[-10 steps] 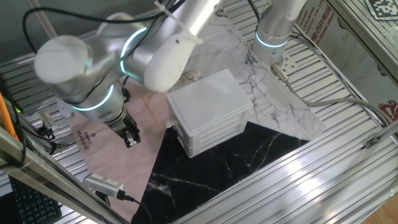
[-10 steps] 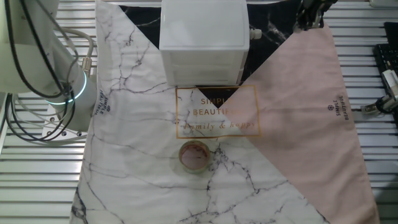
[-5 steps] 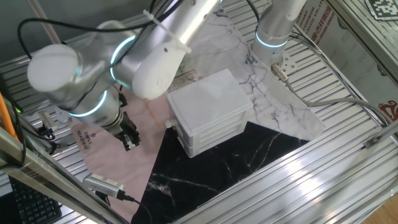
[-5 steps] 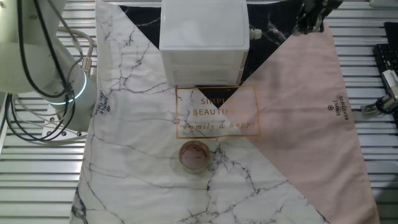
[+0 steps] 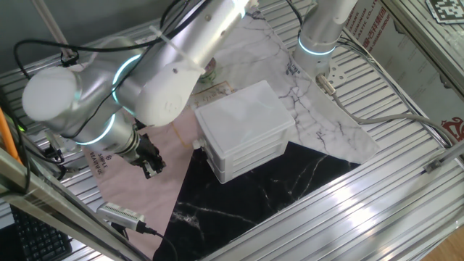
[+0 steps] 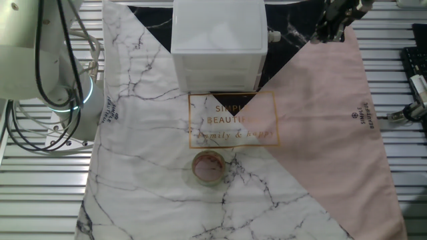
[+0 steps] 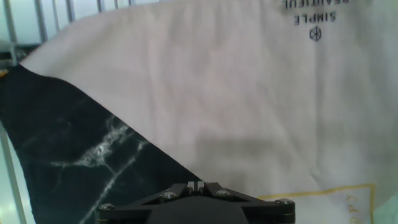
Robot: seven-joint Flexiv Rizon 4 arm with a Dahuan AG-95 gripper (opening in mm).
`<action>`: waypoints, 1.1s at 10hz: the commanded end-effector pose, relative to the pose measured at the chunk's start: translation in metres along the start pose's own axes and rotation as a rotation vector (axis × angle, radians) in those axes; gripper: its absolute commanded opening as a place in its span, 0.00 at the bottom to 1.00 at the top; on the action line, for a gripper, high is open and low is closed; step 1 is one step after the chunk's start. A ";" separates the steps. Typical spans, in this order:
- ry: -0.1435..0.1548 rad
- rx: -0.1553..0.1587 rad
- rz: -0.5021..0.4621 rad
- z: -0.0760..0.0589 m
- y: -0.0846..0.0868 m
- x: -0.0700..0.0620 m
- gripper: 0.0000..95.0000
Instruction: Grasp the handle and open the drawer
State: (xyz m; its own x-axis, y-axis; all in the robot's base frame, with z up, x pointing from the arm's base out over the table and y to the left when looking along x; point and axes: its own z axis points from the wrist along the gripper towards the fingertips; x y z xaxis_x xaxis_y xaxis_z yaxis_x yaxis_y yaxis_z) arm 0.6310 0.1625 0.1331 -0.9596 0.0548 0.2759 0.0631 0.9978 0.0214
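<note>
The drawer [image 5: 206, 155] belongs to a small white cabinet [image 5: 245, 117] standing on the cloths, also seen in the other fixed view as the cabinet [image 6: 217, 30]. Its handle [image 5: 196, 144] is a tiny knob on the cabinet's left end; from the other side the handle [image 6: 273, 36] pokes out to the right. My gripper [image 5: 152, 167] hangs low over the pink cloth, left of the handle and apart from it. Its fingertips [image 7: 196, 185] are pressed together with nothing between them. The hand view shows only cloth, no drawer.
A pink cloth [image 6: 333, 120], a black marble cloth [image 5: 246, 196] and a white marble cloth [image 6: 140, 133] cover the slatted table. A small round brownish dish [image 6: 207, 167] sits on the white cloth. Cables and a keyboard [image 6: 415, 63] lie at the edge.
The arm's elbow has swung left and lower. The gripper has shifted slightly over the pink cloth, staying shut. The cabinet has not moved.
</note>
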 end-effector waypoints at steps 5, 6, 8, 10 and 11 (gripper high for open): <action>0.019 -0.001 0.014 0.006 0.000 0.007 0.00; 0.019 -0.003 0.015 0.006 0.001 0.008 0.00; 0.020 -0.004 0.014 0.006 0.001 0.008 0.00; 0.027 -0.004 0.019 0.006 0.001 0.008 0.00; 0.029 -0.003 0.019 0.006 0.001 0.008 0.00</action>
State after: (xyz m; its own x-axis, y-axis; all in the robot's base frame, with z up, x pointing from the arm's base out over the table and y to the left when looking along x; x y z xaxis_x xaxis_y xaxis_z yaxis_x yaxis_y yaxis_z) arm 0.6187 0.1628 0.1297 -0.9519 0.0735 0.2974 0.0831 0.9963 0.0197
